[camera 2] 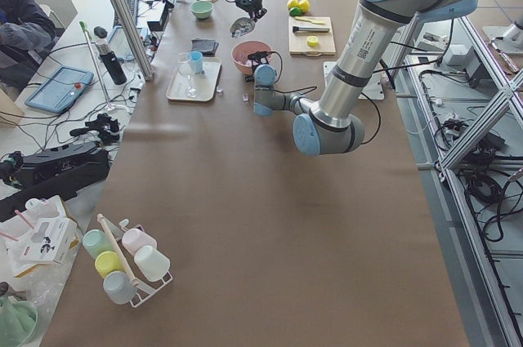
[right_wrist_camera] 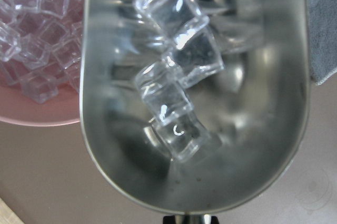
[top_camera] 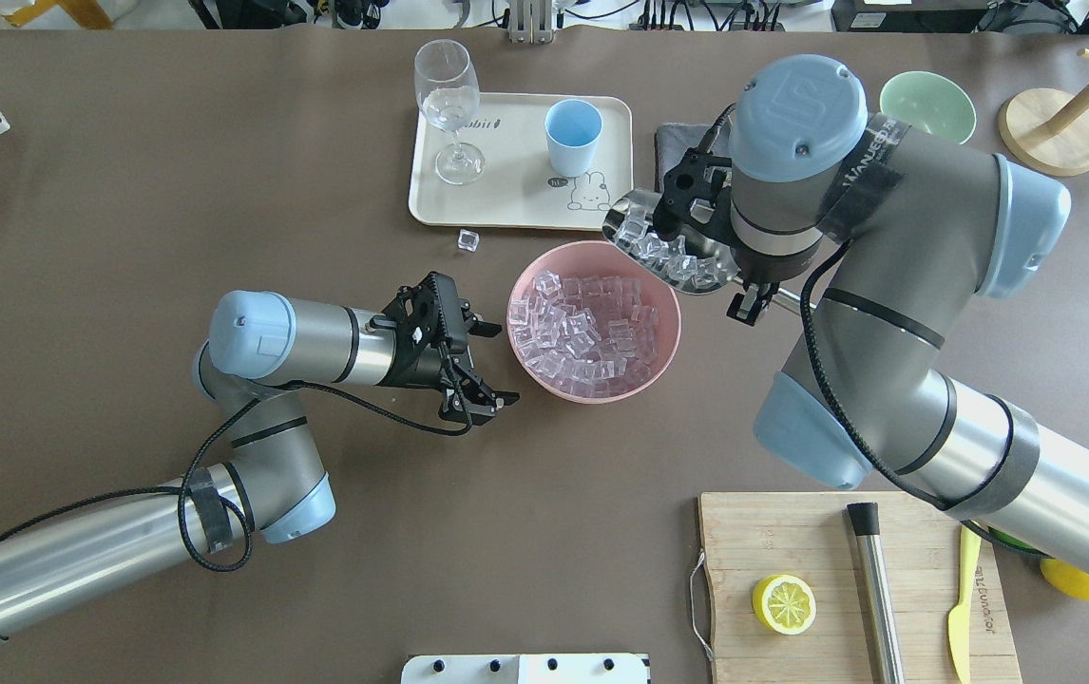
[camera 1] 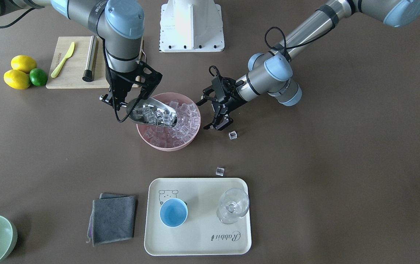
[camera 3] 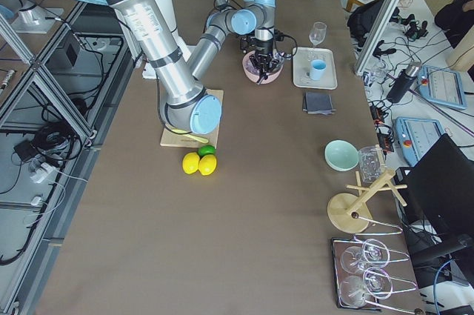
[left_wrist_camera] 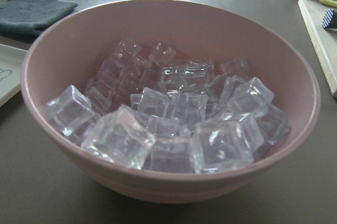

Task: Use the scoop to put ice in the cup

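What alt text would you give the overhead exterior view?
The right pincer holds a steel scoop loaded with ice cubes by the far rim of the pink bowl, near the tray with the light-blue cup. The left pincer sits open beside the bowl.

Overhead and front cameras are looking steeply down from opposite sides, sharing the bowl (top_camera: 592, 253). End cameras are viewing lengthwise from afar. Wrist cameras are sitting close on bowl and scoop (right_wrist_camera: 253, 129).

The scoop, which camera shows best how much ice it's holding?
Right wrist-mounted: it looks straight into the scoop, each ice cube clear. Overhead and front-facing show it small; side views, tiny; left wrist, not at all.
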Robot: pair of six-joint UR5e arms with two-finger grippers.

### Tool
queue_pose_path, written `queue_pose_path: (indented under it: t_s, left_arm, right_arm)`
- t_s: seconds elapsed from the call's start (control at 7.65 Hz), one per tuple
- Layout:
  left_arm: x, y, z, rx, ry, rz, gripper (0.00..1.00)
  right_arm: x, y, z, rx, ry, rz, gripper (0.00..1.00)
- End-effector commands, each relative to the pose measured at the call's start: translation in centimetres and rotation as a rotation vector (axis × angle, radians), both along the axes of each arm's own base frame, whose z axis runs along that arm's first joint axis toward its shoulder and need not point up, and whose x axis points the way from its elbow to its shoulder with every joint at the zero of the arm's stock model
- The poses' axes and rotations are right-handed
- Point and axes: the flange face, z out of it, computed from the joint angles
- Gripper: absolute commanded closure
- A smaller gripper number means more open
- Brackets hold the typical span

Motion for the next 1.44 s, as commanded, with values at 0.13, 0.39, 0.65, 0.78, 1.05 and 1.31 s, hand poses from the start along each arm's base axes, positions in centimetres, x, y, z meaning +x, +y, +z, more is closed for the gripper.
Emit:
queue_pose_path:
  t_s: [0.13,0.39,0.65,0.78,1.05,1.31]
  left_arm:
    - [-3.3,1.1,-0.4,-0.034,-0.061,-0.008,0.02]
    - [-7.4,1.3,0.0,-0.093,-0.162,-0.031,0.02]
    - [-11.1,1.0,0.9,-0.164,-0.273,-0.064,0.02]
    - [-12.6,0.6,1.7,-0.206,-0.334,-0.082,0.02]
    - [-14.9,-0.7,2.9,-0.294,-0.455,-0.118,0.02]
    - [-16.6,-2.5,4.7,-0.399,-0.596,-0.159,0.02]
  right_arm:
    - [4.9,-8.9,1.5,-0.228,-0.057,0.083,1.00]
    - [2.8,-14.6,1.9,-0.383,-0.017,0.109,1.00]
    - [0.6,-18.1,0.3,-0.459,0.036,0.123,1.00]
    - [-0.1,-19.3,-1.8,-0.492,0.064,0.126,1.00]
    - [-1.6,-21.5,-4.7,-0.566,0.154,0.095,1.00]
    - [-3.1,-24.0,-5.5,-0.580,0.235,0.032,1.00]
